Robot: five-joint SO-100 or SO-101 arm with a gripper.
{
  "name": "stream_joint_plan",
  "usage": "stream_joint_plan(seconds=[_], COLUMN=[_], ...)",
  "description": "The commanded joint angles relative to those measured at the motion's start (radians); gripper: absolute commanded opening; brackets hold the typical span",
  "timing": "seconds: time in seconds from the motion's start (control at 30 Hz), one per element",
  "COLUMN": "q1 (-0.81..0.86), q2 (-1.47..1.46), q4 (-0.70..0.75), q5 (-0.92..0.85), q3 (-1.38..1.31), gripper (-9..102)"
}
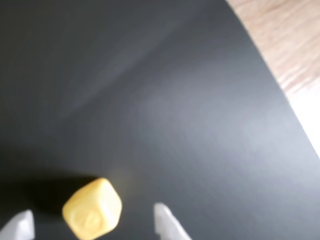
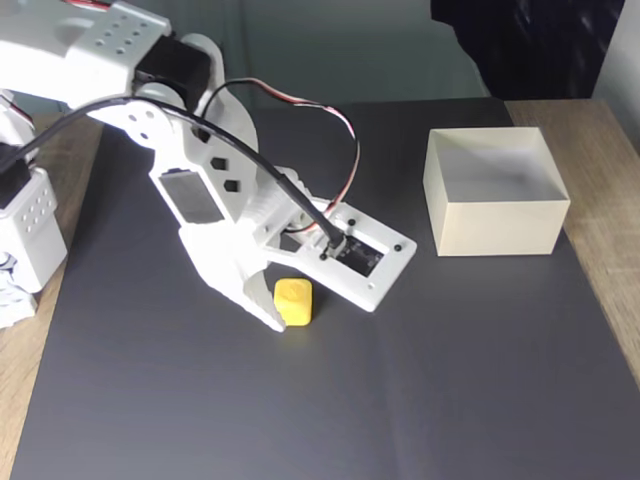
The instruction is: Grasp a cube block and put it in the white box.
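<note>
The yellow-orange cube block (image 1: 92,208) (image 2: 293,302) rests on the black mat. In the wrist view it sits between my two white fingertips, about midway, with a clear gap on both sides. My gripper (image 1: 92,218) (image 2: 286,308) is open and lowered over the cube; in the fixed view one finger (image 2: 262,303) hangs above the mat just left of the cube. The white box (image 2: 500,228) stands open-topped at the right rear of the mat, well away from the gripper, with nothing showing inside it.
A black mat (image 2: 400,400) covers most of the wooden table (image 2: 600,130). The arm's base (image 2: 25,230) stands at the left edge. Bare wood (image 1: 285,40) shows beyond the mat's edge in the wrist view.
</note>
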Motion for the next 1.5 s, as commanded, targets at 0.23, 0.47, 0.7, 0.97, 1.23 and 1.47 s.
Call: stream_joint_plan(seconds=[0.23, 0.47, 0.7, 0.97, 1.23, 1.47], q1=[-0.083, -0.112, -0.104, -0.087, -0.101, -0.104], q2=[-0.021, -0.044, -0.064, -0.089, -0.121, -0.132], q4=[-0.049, -0.080, -0.081, -0.100, -0.118, -0.121], q5=[-0.012, -0.014, -0.006, 0.000, -0.003, 0.006], q3=[0.069, 0.083, 0.083, 0.083, 0.081, 0.071], gripper=[31, 30, 29, 28, 26, 22])
